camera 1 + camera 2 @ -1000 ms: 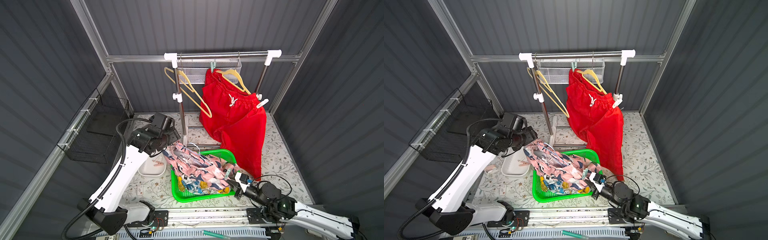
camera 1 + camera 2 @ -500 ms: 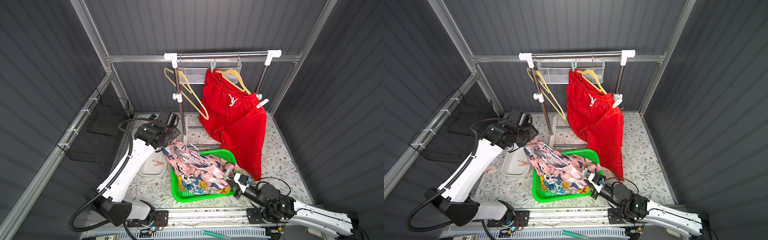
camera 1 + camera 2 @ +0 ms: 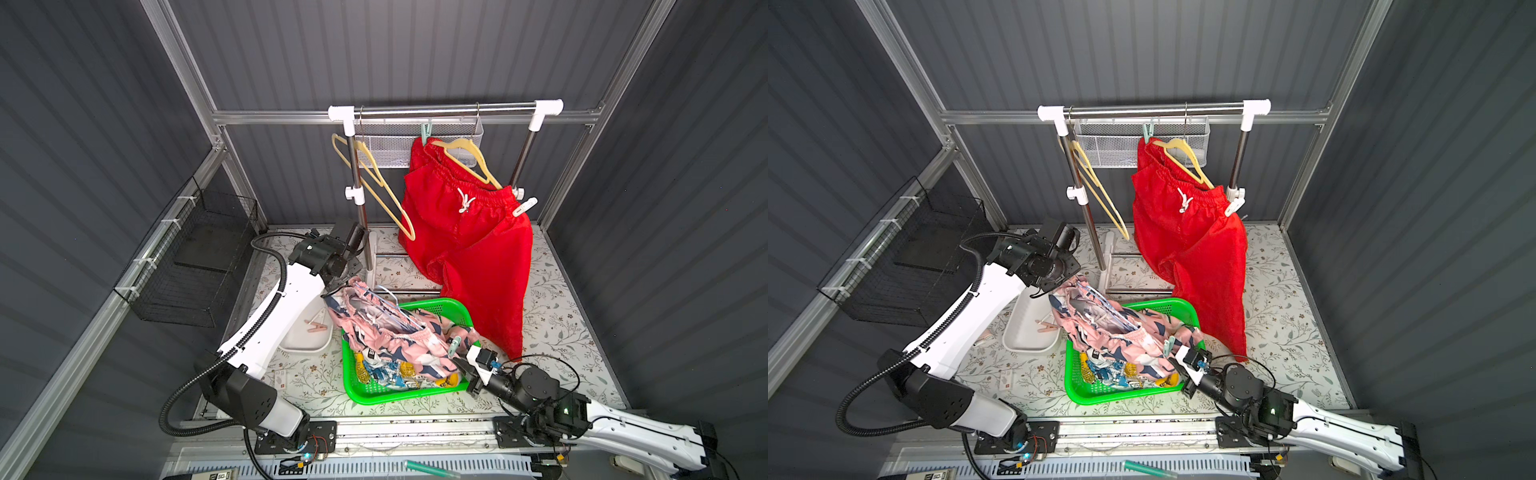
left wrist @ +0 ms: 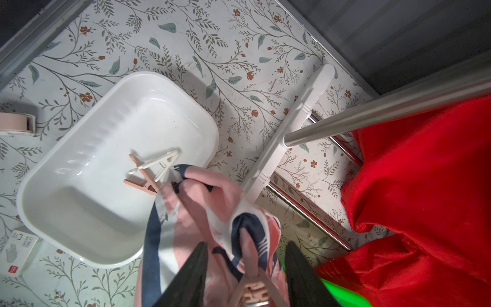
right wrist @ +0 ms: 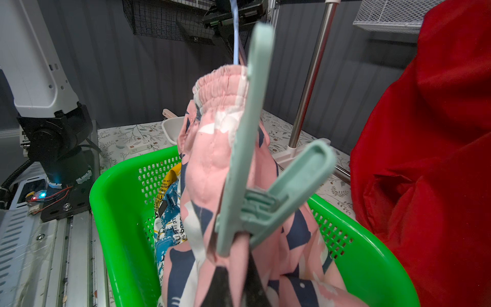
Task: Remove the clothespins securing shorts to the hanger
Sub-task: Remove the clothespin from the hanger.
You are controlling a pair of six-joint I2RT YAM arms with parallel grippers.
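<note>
Clothespin (image 5: 243,148), mint green, front and centre for the right wrist camera! It's clamped on the gathered waistband of the pink bird-print shorts (image 5: 212,159), handles splayed upward. The right tool (image 5: 236,265) sits just beneath it, pinched fully shut with a fold of that pink fabric between its dark fingers.

In both top views the pink pair drapes across the green basket (image 3: 390,398), with a pale blue hanger (image 3: 388,296) threaded through the waistband. Its other end is raised toward 10 o'clock, right under the left tool (image 4: 246,244). From the left wrist, those fingers stand partly apart, one either side of the bunched fabric. I can't tell that they press on anything.

Under the pink pair, inside the basket, lies the white pair with yellow and blue print (image 3: 386,372). At 9 o'clock of the basket, a white tub (image 4: 79,202) rests on the floral tabletop (image 3: 552,324). Two loose pins lie crossed in it, a white one (image 4: 156,166) and a pinkish-brown one (image 4: 143,176).

Up at 12 to 1 o'clock, the red shorts (image 3: 478,249) hang from a cream hanger (image 3: 465,149) on the rail (image 3: 444,110). A mint pin (image 3: 426,134) sits at the upper end of the waistband, a white pin (image 3: 524,206) at the lower end. Bare cream hangers (image 3: 374,178) dangle at 11 o'clock.
</note>
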